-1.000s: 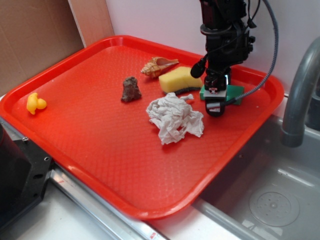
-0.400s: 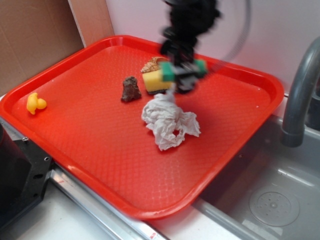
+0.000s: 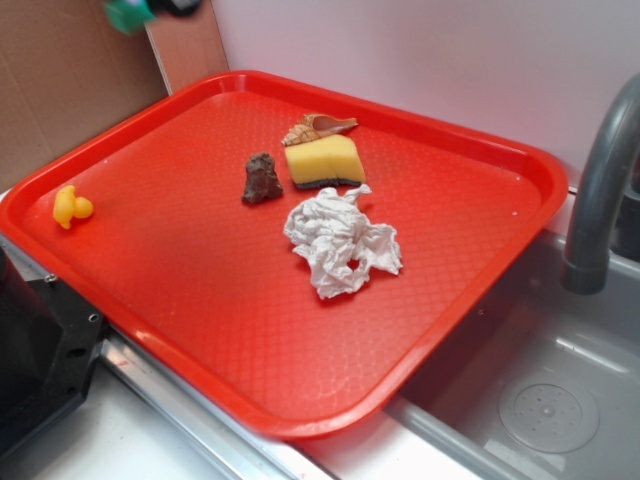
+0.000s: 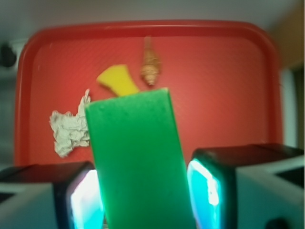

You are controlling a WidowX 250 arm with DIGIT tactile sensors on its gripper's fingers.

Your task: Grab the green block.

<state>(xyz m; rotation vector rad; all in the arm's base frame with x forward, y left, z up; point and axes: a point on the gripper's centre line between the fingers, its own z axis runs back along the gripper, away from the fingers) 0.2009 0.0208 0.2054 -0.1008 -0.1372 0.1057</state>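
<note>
The green block fills the middle of the wrist view, held between my gripper's two pads, which press on its long sides. The gripper is shut on it and hangs high above the red tray. In the exterior view only a blurred bit of the gripper shows at the top left edge, with the green block in it, over the cardboard beyond the tray's back left rim.
On the tray lie a yellow sponge, a seashell, a brown rock, crumpled white paper and a small yellow duck. A grey faucet and the sink are at the right.
The gripper lifted the green block off the tray beside the sponge and swung up and to the left, almost out of the exterior view. The sponge and the paper shifted slightly left.
</note>
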